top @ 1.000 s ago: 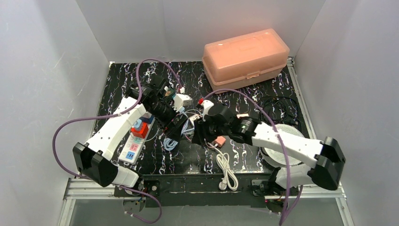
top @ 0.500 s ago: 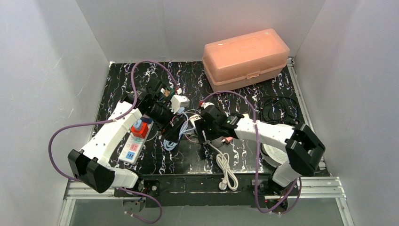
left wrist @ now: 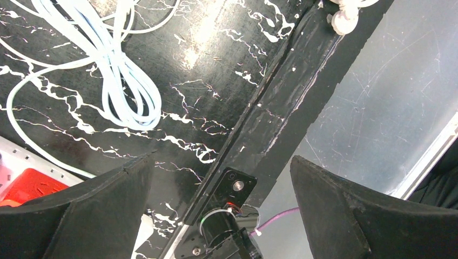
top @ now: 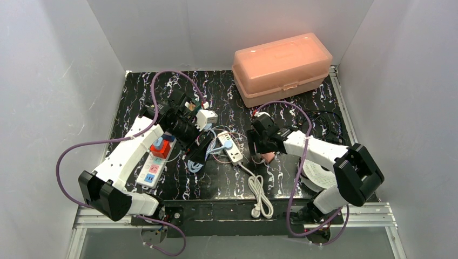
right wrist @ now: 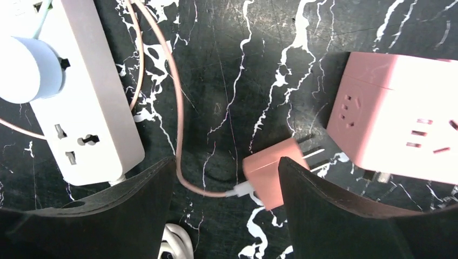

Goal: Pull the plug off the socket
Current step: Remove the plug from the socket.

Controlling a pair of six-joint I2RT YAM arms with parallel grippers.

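Top external view, starting closest to the arm bases: a white cord (top: 259, 191) lies folded up at the front of the black counter (top: 302, 97). To the left is a long strip with coloured holes (top: 151, 170), and a red block (top: 160, 148) sits on it. On the right is a round white thing (top: 318, 172).

A bit farther in, the left arm (top: 129, 154) reaches over a pale blue cord (left wrist: 124, 81). In the left wrist view its jaws are wide open and hold nothing.

Next comes a white power strip (right wrist: 81, 108) with a round pale blue plug (right wrist: 27, 70) stuck in it. A thin pink cord (right wrist: 173, 108) runs past it to the pink plug (right wrist: 268, 175).

The right arm (top: 313, 151) hangs over this spot. In the right wrist view its jaws are wide open with nothing in them. The pink plug lies flat on the counter under the gap. Its metal pins are bare and point at the pink cube socket (right wrist: 399, 124) just beside it. The plug is out of the socket.

Farther back a black cord (top: 318, 121) lies at the right. A big pink box (top: 282, 65) with its lid shut stands at the very back.
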